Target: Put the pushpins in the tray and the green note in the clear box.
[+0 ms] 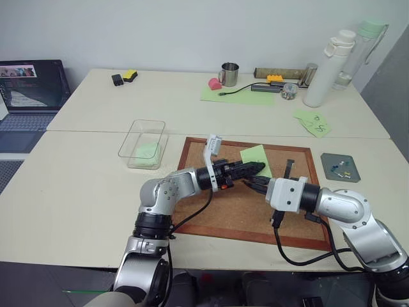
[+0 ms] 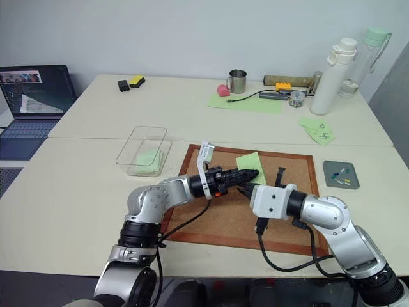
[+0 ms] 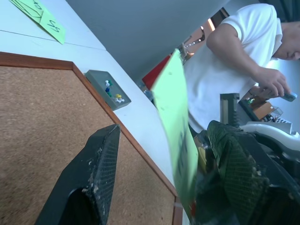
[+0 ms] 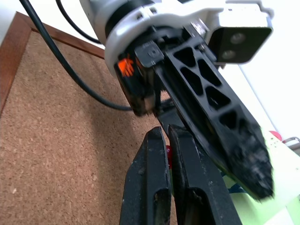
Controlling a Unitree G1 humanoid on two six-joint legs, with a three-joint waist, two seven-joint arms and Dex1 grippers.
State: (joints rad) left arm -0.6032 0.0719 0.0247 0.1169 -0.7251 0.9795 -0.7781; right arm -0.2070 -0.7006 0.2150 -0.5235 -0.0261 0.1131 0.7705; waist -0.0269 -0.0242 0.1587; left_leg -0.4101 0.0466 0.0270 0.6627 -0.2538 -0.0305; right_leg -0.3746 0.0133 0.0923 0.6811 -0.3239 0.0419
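Note:
Over the corkboard, my left gripper is open. The green note stands on edge between its fingers, its lower end against one finger. My right gripper is shut, with its tips close under the left gripper's. I cannot make out anything between its fingers. The grey tray sits right of the corkboard with several pushpins in it. The clear box stands left of the corkboard with a pale green piece inside.
Scribbled green notes lie behind the tray. At the back are a large green sheet, a mug, two bottles and a cable. A laptop stands far left. A person stands beyond the table's right side.

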